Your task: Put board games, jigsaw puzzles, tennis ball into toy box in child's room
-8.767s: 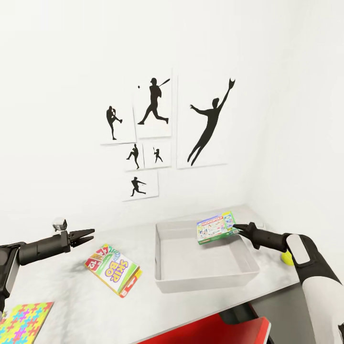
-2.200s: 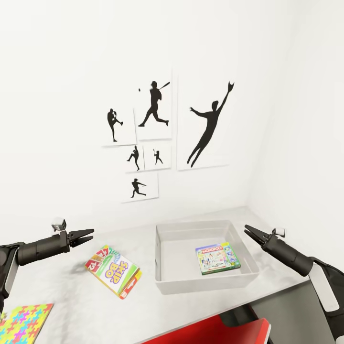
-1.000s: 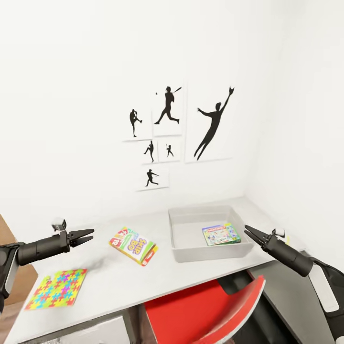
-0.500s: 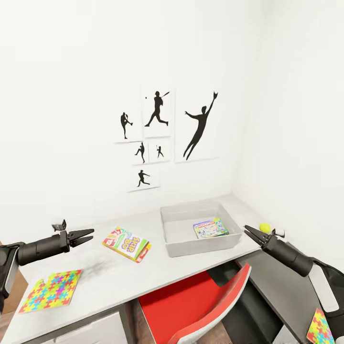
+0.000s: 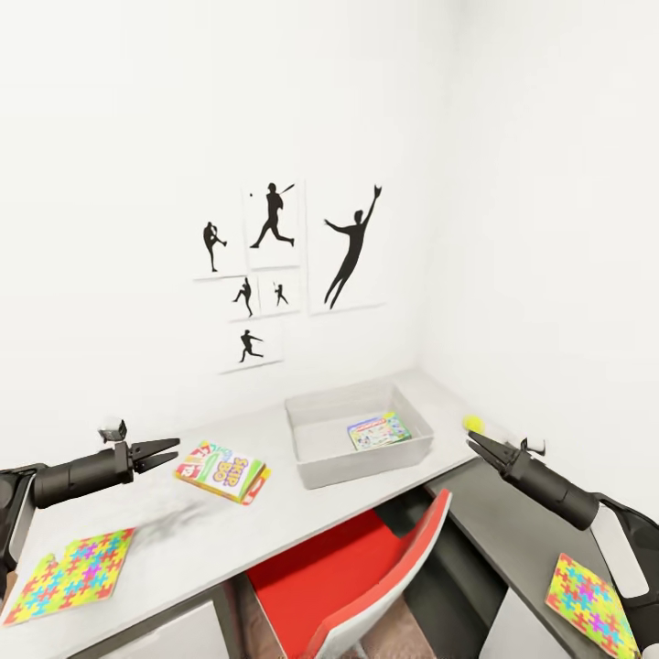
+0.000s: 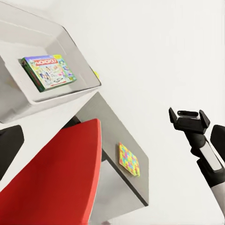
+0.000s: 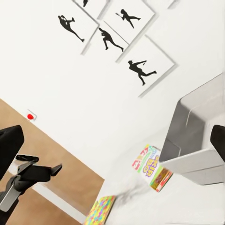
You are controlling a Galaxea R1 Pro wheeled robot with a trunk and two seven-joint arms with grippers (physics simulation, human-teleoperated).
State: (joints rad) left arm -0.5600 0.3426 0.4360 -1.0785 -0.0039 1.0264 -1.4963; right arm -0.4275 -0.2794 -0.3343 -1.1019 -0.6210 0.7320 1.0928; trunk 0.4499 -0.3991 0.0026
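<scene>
White table (image 5: pixel 302 508): 1 toy box (image 5: pixel 316 467), 2 board games, 1 jigsaw puzzle, 1 tennis ball (image 5: pixel 472 423).

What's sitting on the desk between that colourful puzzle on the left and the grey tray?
In the head view, the SKIP BO game box lies between the jigsaw puzzle and the toy box.

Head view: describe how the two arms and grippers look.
Both forearms are dark grey cylinders tapering to black two-finger grippers, left gripper and right gripper, with slim pointed fingers. A small grey block sits atop each wrist. The right arm carries white shell panels near the elbow.
</scene>
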